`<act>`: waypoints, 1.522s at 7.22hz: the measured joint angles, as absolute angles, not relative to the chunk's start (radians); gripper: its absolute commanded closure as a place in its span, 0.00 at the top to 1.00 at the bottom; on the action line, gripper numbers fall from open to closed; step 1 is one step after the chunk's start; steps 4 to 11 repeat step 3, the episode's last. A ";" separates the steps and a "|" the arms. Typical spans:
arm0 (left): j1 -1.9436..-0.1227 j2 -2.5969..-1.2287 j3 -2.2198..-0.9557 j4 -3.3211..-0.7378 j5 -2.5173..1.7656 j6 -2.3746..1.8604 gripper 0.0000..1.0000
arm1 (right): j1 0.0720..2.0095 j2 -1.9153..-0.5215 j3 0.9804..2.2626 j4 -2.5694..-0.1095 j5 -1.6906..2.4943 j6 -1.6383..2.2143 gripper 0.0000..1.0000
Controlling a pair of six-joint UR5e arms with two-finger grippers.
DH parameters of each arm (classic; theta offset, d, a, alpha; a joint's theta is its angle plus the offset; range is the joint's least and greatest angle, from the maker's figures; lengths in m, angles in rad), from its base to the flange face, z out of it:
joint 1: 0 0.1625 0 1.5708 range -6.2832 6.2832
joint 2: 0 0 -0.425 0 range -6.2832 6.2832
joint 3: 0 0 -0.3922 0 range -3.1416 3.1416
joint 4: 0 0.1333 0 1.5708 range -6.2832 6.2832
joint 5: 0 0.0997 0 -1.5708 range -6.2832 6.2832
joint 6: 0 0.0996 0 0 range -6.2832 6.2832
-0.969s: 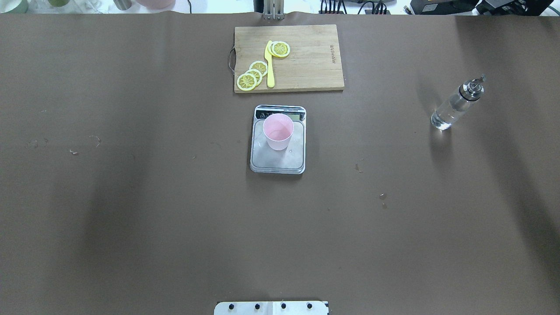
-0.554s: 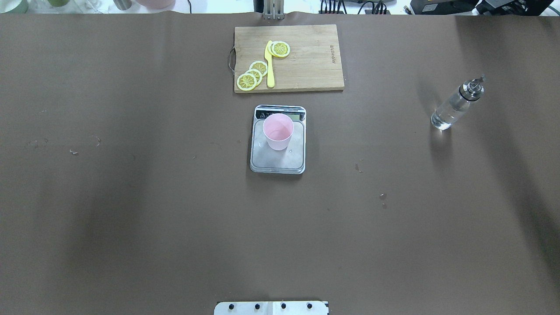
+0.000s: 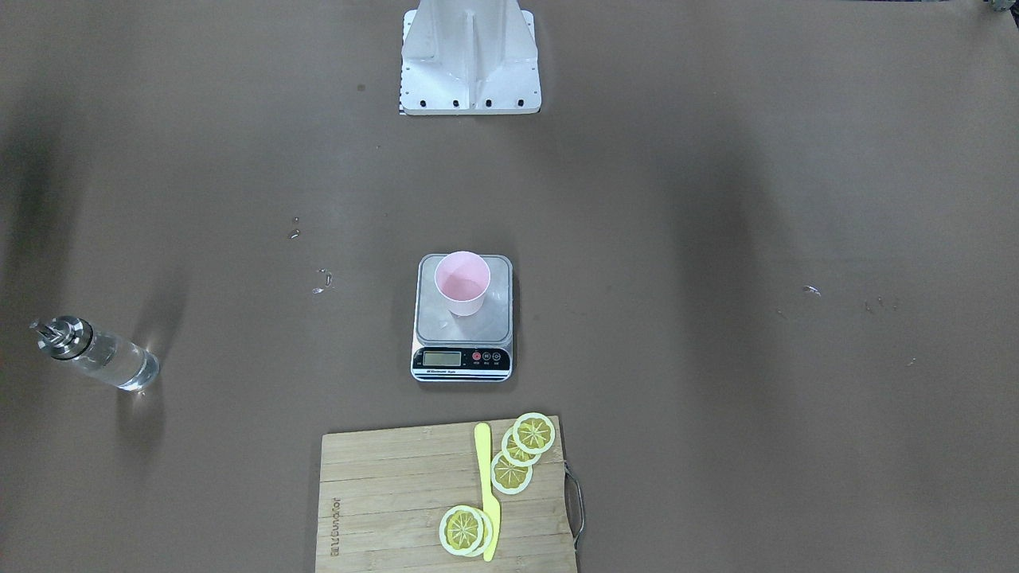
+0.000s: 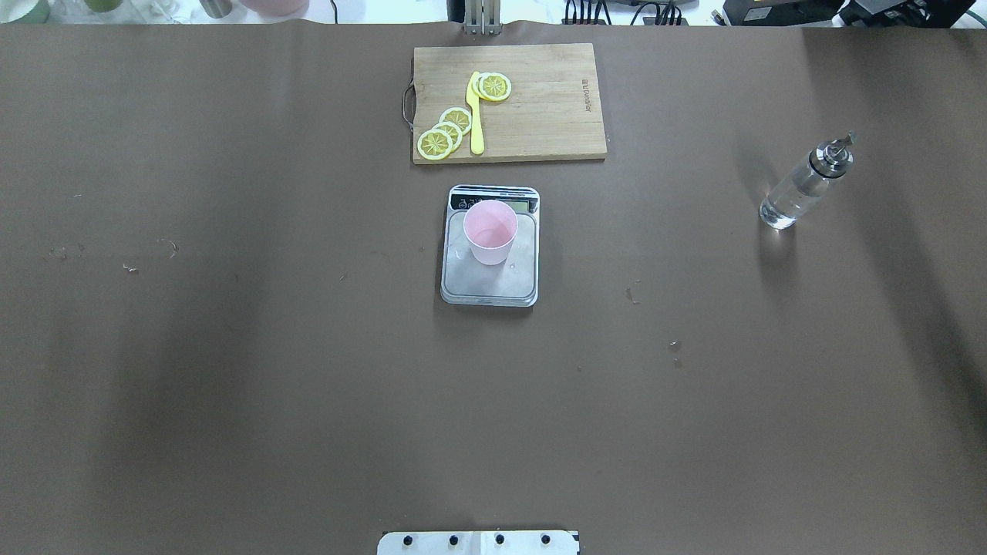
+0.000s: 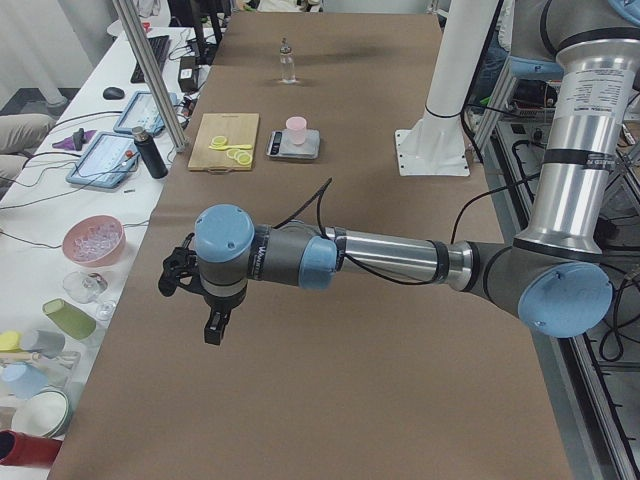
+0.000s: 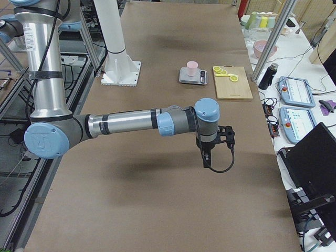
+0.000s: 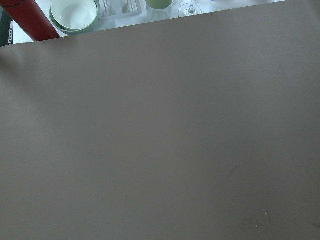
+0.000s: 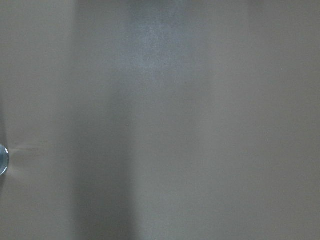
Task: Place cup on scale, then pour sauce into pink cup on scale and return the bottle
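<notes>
Cup (image 4: 490,231) upright on scale (image 4: 493,287) platform, mid-table, nearer the far edge.
Bottle (image 4: 798,189) stands well apart, towards the table's (image 4: 231,347) right edge, clear sauce (image 4: 779,210) inside. Cutting board (image 4: 547,116) with lemon slices lies beyond the scale, at the far edge. Left pincer (image 5: 212,335) and right pincer (image 6: 205,161) hang over bare table, holding nothing; wide or narrow: cannot tell.

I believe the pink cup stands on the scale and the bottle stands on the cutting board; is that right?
Not quite. The bottle stands on the table, well off to the robot's right, not on the cutting board, as the overhead view shows. The cup does stand on the scale.
</notes>
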State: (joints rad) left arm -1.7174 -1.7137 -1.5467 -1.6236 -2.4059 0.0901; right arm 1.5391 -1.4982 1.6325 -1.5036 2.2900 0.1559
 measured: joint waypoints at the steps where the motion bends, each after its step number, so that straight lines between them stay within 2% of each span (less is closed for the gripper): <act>1: -1.717 -1.720 -1.532 -1.620 -2.406 0.090 0.97 | 1.539 -1.491 1.610 -1.503 2.293 0.156 1.00; 11: -1.716 -1.730 -1.523 -1.617 -2.405 0.090 0.97 | 1.539 -1.487 1.598 -1.502 2.295 0.157 1.00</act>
